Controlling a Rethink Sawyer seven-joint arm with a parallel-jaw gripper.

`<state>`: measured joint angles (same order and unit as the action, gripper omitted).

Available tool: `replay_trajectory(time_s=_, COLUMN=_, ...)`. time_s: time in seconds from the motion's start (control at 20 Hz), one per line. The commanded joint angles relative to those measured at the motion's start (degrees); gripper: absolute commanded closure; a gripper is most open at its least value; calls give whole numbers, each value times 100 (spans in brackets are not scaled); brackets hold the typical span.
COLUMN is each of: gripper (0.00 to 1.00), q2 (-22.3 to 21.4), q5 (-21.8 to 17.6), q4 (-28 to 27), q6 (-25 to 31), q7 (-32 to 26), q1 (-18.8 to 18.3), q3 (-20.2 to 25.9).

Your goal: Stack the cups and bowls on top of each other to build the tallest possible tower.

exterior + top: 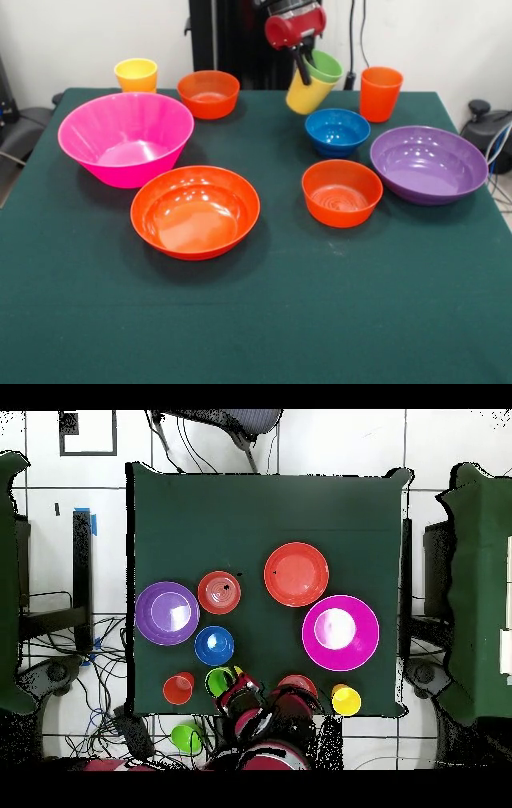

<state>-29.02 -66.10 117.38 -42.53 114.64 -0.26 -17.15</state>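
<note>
My gripper [302,70] hangs at the table's far side, shut on the rim of a light green cup [324,66] nested in a yellow cup [306,96]. The pair is tilted and held above the cloth; it also shows in the overhead view [220,681]. Standing apart on the table are a second yellow cup [136,75], a taller orange cup [380,93], a big pink bowl [126,138], a wide orange bowl [195,210], a wide purple bowl [428,163], a small blue bowl [337,130] and two small orange bowls [209,93] [342,192]. No tower stands.
The dark green tablecloth [256,320] has open room along the front. The robot's pedestal [232,40] stands behind the far edge. Cables lie on the floor beside the table [80,674].
</note>
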Motion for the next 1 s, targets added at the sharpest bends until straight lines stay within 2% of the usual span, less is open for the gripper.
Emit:
replay_trajectory(time_s=0.05, gripper=100, q2=-93, q5=-984, q4=95, q6=434, q7=1885, q1=-289, q3=1165)
replay_trajectory(time_s=0.15, gripper=100, q2=-38, q5=-1002, q4=127, q6=403, q7=1868, q1=-325, q3=1217)
replay_trajectory(time_s=0.6, gripper=100, q2=907, q5=-304, q4=-8, q6=14, q7=863, q1=-457, q3=1146)
replay_trajectory(time_s=0.75, gripper=100, q2=969, q5=-270, q4=-43, q6=-16, q7=829, q1=-453, q3=1145)
replay_trajectory(time_s=1.0, gripper=100, q2=1104, q5=-62, q4=-34, q6=-389, q7=553, q1=-551, q3=1096)
